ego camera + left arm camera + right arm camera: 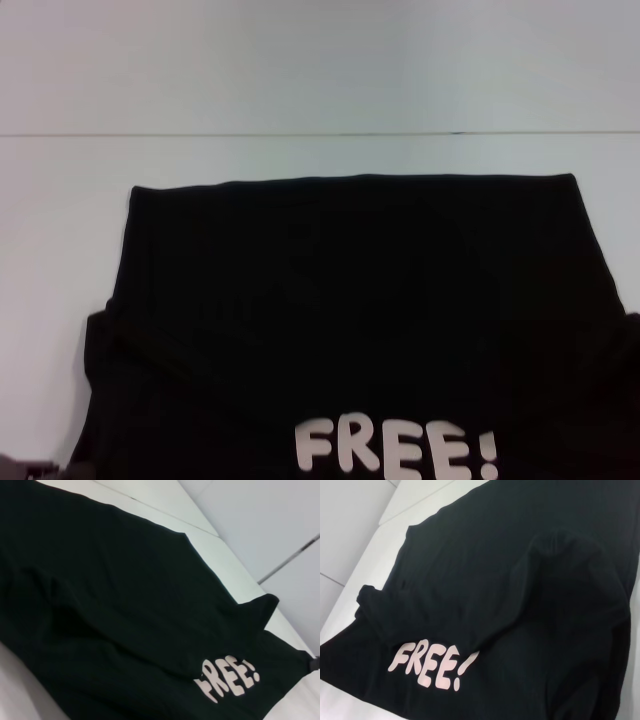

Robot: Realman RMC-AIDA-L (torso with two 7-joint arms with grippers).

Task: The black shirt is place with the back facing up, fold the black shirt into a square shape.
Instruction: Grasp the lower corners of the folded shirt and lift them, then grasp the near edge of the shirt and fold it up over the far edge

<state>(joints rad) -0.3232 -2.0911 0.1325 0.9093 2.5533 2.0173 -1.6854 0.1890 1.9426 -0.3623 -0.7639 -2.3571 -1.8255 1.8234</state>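
I cannot tell my left gripper's finger state; my right one is nearly shut. The black shirt (350, 300) lies on the white table (300, 80), white "FREE!" lettering (395, 448) at its 6 o'clock edge.

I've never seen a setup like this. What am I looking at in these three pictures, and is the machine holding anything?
These come from a two-armed robot. One camera sits on its head, looking down at a white table; the other two ride on its left and right wrists. All three show the same thing: a black shirt spread on the table, with white "FREE!" lettering near the robot's edge. Part of the cloth is already laid over itself, and a sleeve sticks out at the side. The left hand just shows in the head picture's bottom-left corner, and its finger state can't be told, so whether it holds anything is unclear. The right hand is closed, most likely holding the shirt.
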